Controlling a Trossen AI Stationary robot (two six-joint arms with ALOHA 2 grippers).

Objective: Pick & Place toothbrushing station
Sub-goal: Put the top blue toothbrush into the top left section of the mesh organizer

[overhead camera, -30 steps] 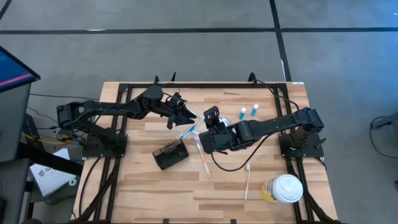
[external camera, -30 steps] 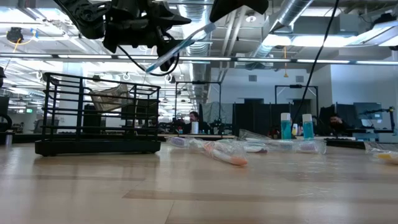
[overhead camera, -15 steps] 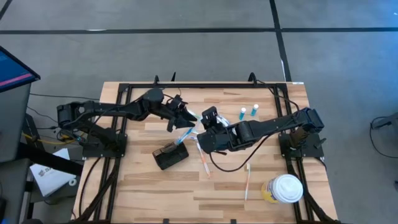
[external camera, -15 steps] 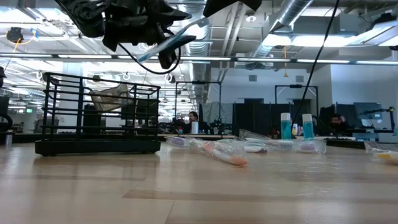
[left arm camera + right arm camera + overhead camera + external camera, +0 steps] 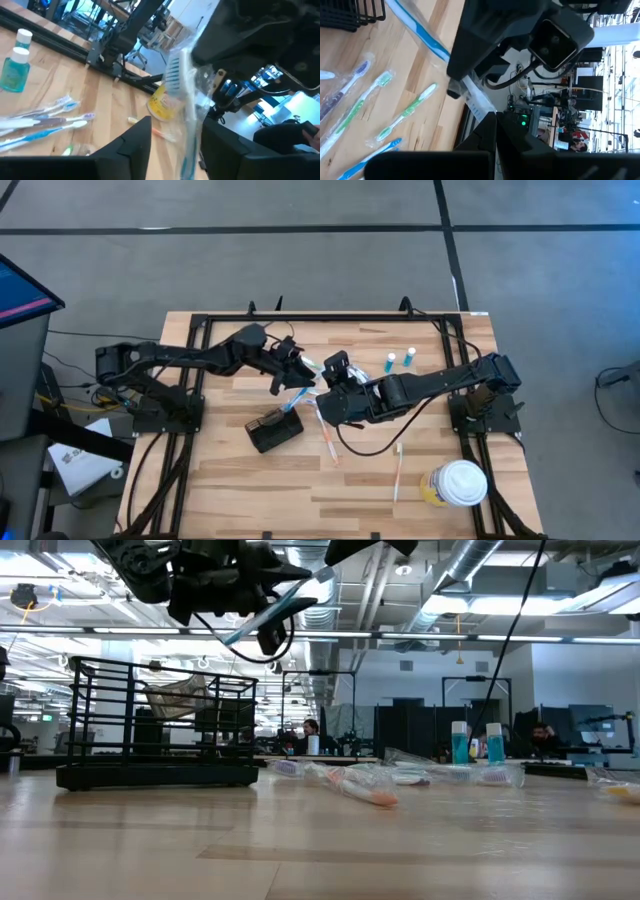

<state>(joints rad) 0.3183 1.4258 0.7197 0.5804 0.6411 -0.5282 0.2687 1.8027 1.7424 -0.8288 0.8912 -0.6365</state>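
Wrapped toothbrushes [image 5: 327, 430] strewn beside black holder [image 5: 274, 429] — lidded cup [image 5: 458, 483] well apart

Black mesh station [image 5: 274, 429], blue toothbrush [image 5: 297, 393].

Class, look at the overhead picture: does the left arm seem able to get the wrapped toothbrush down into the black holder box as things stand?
Probably yes, once the right hand lets go of the toothbrush. The left hand is closing on the blue toothbrush in the air just beside the black holder box, whose open top is uncovered. The right hand is close but not between them.
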